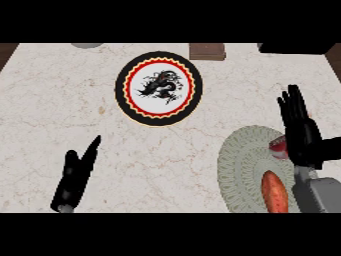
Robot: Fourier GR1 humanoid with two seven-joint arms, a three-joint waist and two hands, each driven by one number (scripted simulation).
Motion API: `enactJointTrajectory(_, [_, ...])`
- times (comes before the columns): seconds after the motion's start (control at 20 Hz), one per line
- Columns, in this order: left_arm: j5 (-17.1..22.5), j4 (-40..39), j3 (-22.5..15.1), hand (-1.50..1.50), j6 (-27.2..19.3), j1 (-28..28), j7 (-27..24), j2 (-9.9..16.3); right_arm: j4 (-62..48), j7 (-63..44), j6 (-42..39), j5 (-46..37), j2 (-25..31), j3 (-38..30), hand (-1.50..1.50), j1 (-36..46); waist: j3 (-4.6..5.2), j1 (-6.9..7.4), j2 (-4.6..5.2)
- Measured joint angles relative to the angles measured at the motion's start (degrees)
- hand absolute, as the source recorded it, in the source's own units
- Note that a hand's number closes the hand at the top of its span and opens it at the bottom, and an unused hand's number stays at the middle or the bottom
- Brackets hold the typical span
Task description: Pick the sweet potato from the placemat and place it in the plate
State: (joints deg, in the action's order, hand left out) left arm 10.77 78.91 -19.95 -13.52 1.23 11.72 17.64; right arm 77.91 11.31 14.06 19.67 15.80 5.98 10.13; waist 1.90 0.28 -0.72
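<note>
Potato (273,192) lies on the mat (239,167), ungrasped, just left of the right hand (303,137), whose straight, released fingers hang beside it, likely lined up for a grasp. Plate (158,89) waits farther up the surface (47,110). Left hand (75,176) rests open, uninvolved.

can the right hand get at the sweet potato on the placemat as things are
Probably yes. The right hand is open, fingers straight, just above the placemat, and the sweet potato lies beside its forearm with nothing covering it. The hand would have to pull back toward it.
</note>
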Motion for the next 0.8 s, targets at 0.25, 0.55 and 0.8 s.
enactJointTrajectory(0.25, [-1.52, 3.92, 2.57, 0.00, -0.76, -5.14, -3.13, 1.13, 6.24, -7.08, -1.26, 7.71, -2.73, -1.62, -1.50, 1.04, -1.38, -0.90, 0.05])
enactJointTrajectory(0.55, [-2.88, 4.69, 6.26, 0.00, -1.11, -10.56, -5.58, 3.83, 11.07, -9.85, -1.61, -3.83, 5.68, 5.72, -1.50, -2.16, -1.29, -1.52, -0.07])
enactJointTrajectory(0.8, [-3.26, 3.92, 8.23, 0.00, -0.07, -13.39, -6.65, 4.07, 17.96, -7.24, -0.52, -3.75, 1.52, 9.90, -1.50, -14.95, -1.74, -1.57, 0.37])
